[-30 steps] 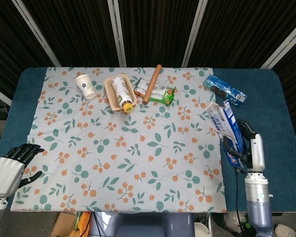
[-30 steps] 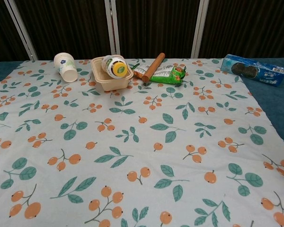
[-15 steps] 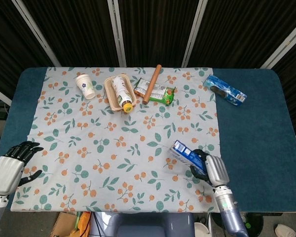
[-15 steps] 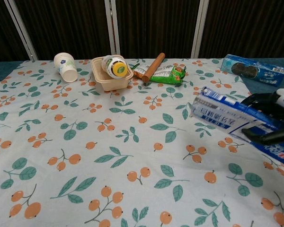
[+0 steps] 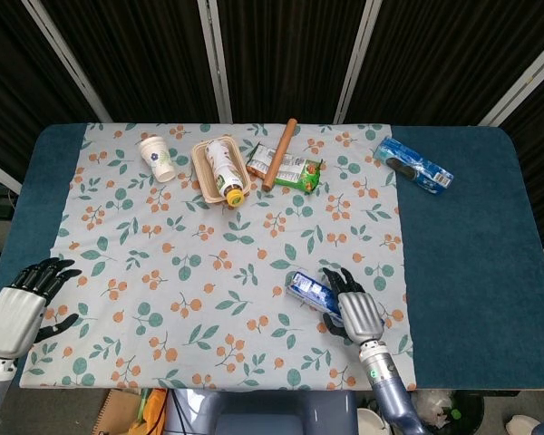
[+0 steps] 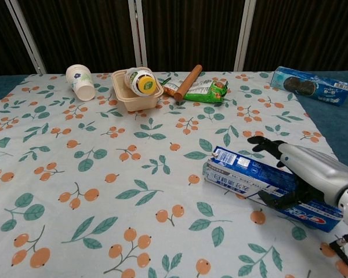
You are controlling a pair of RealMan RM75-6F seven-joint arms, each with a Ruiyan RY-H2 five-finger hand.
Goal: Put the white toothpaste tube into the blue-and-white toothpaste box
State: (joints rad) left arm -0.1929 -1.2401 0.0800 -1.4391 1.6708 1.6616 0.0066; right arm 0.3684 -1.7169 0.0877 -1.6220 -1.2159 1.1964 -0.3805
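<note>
Toothpaste box [image 6: 261, 186] lying flat, open end toward table centre, right hand [image 6: 304, 174] fingers open around it, left hand [image 5: 23, 304] fingers apart

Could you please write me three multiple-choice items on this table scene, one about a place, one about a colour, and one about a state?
1. Where does the toothpaste box lie?
A. on the floral cloth
B. in the beige tray
C. on the bare blue table top

2. What colour is the cookie packet?
A. red
B. blue
C. yellow

3. What is the right hand doing?
A. hanging free
B. holding the paper cup
C. letting go of the toothpaste box

Answers: 1 A, both views show it low on the printed cloth; 2 B, its wrapper is blue; 3 C, its fingers are open around the box.
</note>
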